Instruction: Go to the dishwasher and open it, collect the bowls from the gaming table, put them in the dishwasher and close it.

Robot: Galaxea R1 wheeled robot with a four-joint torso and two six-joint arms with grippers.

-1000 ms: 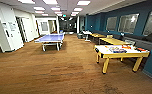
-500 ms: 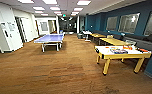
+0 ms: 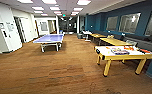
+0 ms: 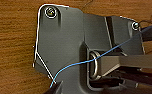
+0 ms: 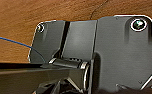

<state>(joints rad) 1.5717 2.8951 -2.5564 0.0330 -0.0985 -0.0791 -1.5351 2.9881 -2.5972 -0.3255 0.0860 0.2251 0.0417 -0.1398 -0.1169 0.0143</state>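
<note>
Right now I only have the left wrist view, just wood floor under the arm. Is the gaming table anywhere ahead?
Observer: Yes. In the head view the gaming table, with a white top and yellow legs, stands ahead to the right.
Operator: Anything on it?
Observer: Some coloured items lie on its top, too blurred to tell whether they are bowls.
Operator: And to the left?
Observer: A blue table-tennis table stands further off.

Gaming table (image 3: 124, 53) — white top, yellow sides and legs, black slot at its near end — stands at about two o'clock, with small coloured items on top.
</note>
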